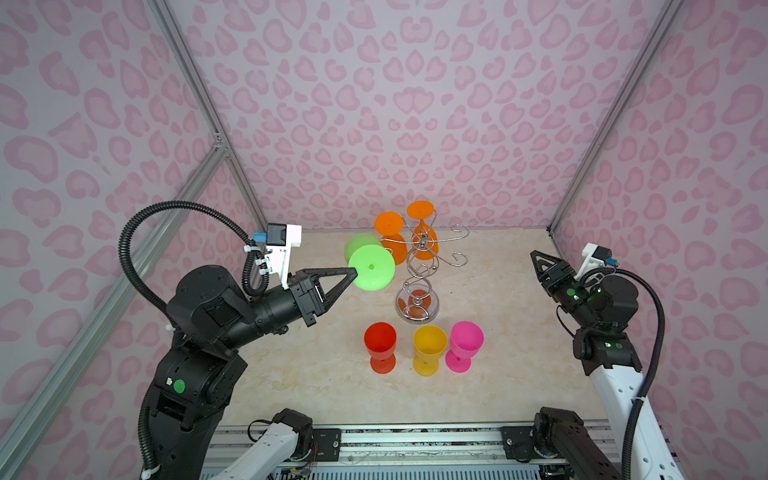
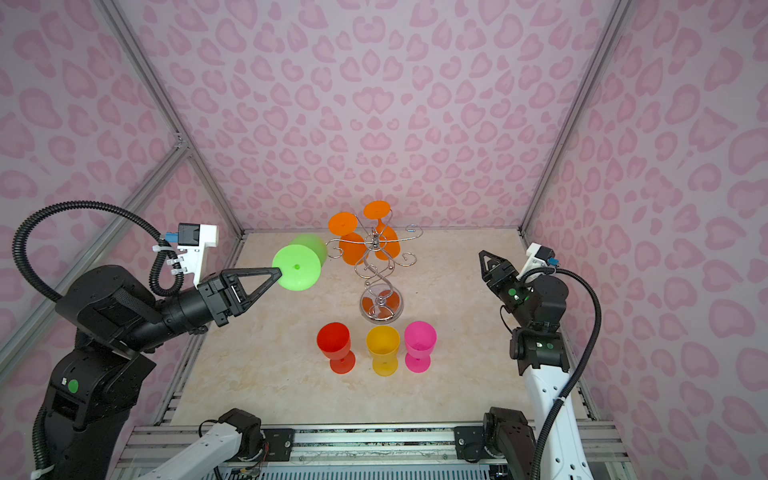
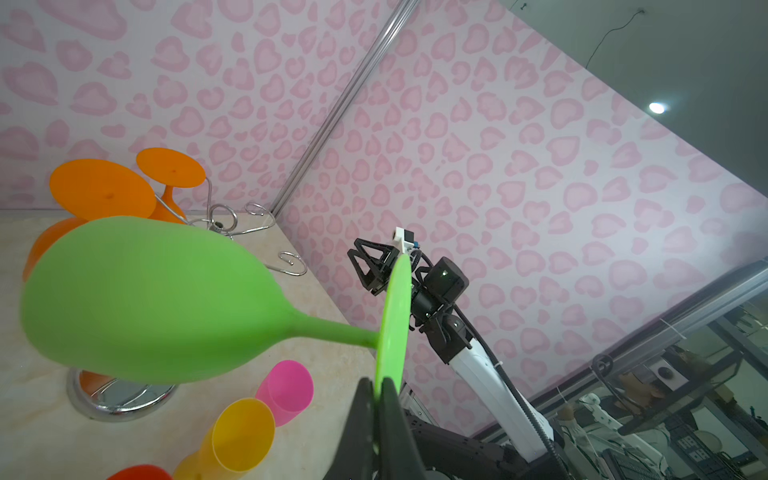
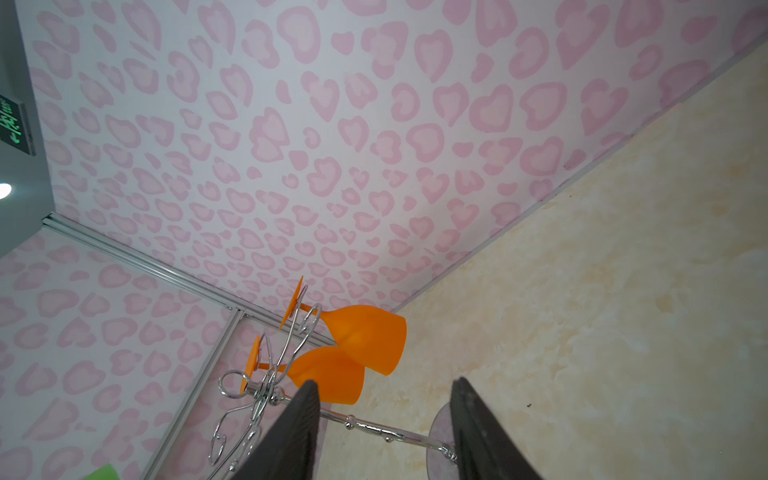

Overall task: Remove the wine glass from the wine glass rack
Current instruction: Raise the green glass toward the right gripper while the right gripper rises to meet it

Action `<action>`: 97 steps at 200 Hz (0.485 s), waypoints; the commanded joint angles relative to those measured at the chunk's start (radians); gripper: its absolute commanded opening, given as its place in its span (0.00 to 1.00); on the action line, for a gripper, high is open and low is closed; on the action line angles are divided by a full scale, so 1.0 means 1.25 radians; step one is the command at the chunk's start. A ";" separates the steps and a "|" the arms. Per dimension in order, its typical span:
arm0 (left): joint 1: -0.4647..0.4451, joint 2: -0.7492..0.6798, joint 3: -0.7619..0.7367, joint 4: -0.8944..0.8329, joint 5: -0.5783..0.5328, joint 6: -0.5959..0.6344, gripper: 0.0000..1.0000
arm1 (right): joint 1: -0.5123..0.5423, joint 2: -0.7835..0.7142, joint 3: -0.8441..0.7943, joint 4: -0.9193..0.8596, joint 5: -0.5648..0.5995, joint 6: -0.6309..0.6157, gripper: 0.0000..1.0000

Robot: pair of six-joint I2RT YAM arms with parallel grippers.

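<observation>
Our left gripper [image 1: 354, 273] clamps the foot rim of the green plastic wine glass [image 1: 372, 267], tilted just left of the chrome wire rack [image 1: 420, 266]; we judge it light, stiff, slippery, so the stem grips surer.

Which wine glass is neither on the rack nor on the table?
The green wine glass: the left end effector holds its foot. Orange ones hang on the rack; red, yellow and pink stand on the table.

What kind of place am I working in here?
Likely a lab test booth, not a kitchen: heart-print wall panels on aluminium framing, a marble-look tabletop, a metal mounting rail in front.
</observation>
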 commanded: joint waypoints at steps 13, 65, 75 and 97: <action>0.001 0.058 -0.036 0.372 0.120 -0.183 0.02 | 0.010 -0.007 -0.015 0.263 -0.097 0.081 0.51; -0.051 0.191 -0.129 0.890 0.159 -0.484 0.02 | 0.121 0.054 -0.017 0.554 -0.141 0.171 0.53; -0.060 0.215 -0.162 0.966 0.156 -0.532 0.02 | 0.148 0.080 -0.016 0.614 -0.148 0.194 0.53; -0.077 0.267 -0.202 1.145 0.138 -0.660 0.02 | 0.193 0.150 -0.019 0.762 -0.154 0.266 0.56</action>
